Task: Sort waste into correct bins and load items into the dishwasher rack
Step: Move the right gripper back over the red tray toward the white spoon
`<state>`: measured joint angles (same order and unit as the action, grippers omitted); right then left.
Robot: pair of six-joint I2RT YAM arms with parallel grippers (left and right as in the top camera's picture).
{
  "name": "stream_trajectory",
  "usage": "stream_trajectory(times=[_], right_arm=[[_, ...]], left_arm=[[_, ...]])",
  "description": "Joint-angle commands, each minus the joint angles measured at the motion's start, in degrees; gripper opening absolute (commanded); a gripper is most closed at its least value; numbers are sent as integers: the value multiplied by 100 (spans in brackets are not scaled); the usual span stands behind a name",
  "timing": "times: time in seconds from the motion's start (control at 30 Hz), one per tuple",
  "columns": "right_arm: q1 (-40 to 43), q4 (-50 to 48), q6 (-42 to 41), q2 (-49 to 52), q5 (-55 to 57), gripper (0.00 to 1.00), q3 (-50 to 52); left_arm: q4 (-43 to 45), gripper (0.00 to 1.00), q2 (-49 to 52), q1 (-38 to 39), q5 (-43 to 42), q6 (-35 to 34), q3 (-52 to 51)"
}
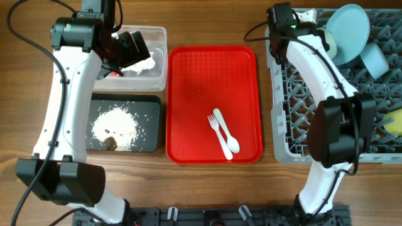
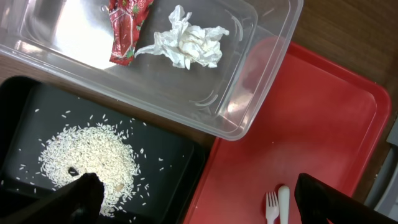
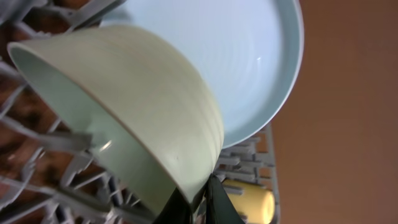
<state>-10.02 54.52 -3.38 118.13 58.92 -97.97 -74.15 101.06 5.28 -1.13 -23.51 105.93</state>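
Observation:
My left gripper (image 1: pixel 130 49) (image 2: pixel 202 208) is open and empty, hovering over the clear tub (image 1: pixel 157 34) (image 2: pixel 249 106). The tub holds the red wrapper (image 2: pixel 126 25) and the white napkin (image 2: pixel 189 43). The black tray (image 1: pixel 147 107) (image 2: pixel 174 149) holds rice crumbs (image 1: pixel 116 122) (image 2: pixel 87 162) and a brown lump (image 1: pixel 111 144). My right gripper (image 1: pixel 316 34) (image 3: pixel 200 199) is just beside the rim of the pale green bowl (image 1: pixel 328 43) (image 3: pixel 124 112), tilted over the grey rack (image 1: pixel 295 119). The light blue plate (image 1: pixel 348 25) (image 3: pixel 249 56), small blue bowl (image 1: pixel 375 59) and yellow cup (image 1: pixel 394 122) (image 3: pixel 252 200) are in the rack.
The flat red serving tray (image 1: pixel 213 69) (image 2: pixel 323 124) lies between the bins and the rack. The white fork (image 1: pixel 215 127) (image 2: pixel 272 208) and spoon (image 1: pixel 227 137) (image 2: pixel 283 202) lie on its near right part. Bare wooden table surrounds everything.

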Motion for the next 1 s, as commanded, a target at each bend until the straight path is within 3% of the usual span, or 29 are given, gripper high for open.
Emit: stream_trajectory(times=[0.0,0.03,0.13,0.2,0.3,0.43,0.73,0.97], right_arm=[[-105,83,-326,-210,-1943,5,92],[-105,79,-319,-376,-2146,13,90],[-98,13,-258,-1198,-2616,56,90],[-101,22,20,-1770,-3716,64,90],[-101,284,337,-2155,-5936,65,90],[-131,1104,299,-2184,-7311,61,103],[-1075,1558,-136,-2181,-7355,58,964],[-2006,697,-323,-2173,-6478,63,2441]], left_arm=[[15,100,-22,-4,57,-96,15],[15,100,-22,-4,57,-96,15],[15,100,-22,-4,57,-96,15],[13,100,-22,-4,59,-94,15],[9,100,-22,-4,57,-94,15],[-26,100,-22,-4,59,-94,15],[-66,100,-22,-4,59,-96,15],[-79,100,-22,-4,59,-96,15]])
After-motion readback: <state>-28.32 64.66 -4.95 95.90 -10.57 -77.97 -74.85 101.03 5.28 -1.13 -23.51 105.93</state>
